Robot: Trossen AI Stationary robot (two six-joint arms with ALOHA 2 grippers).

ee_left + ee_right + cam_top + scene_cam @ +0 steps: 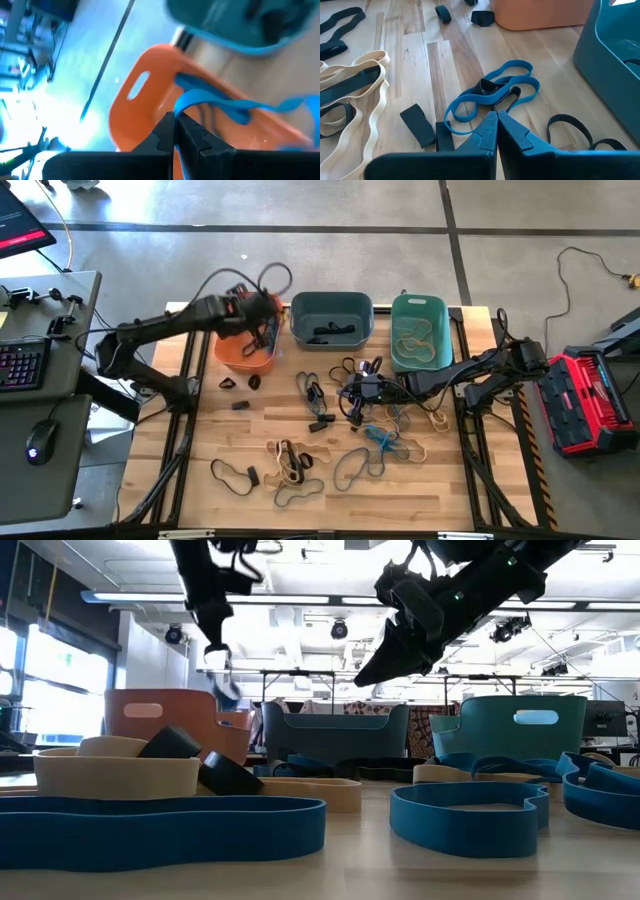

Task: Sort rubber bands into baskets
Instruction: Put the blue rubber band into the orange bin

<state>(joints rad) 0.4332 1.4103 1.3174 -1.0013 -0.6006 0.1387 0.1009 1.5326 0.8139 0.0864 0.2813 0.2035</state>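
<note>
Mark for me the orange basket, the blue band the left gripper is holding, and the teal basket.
orange basket (131, 107): left wrist view, on its outer wall beside the handle slot.
blue band (210, 98): left wrist view, on the strip hanging from the shut fingertips over the orange basket.
teal basket (421, 307): high view, on its far rim.

The wooden table (200, 480) is carrying the orange basket (243, 356), slate basket (331, 319) and teal basket (421, 330) along its far edge, with loose rubber bands (290, 463) (blue, black, tan) lying scattered before them.
</note>
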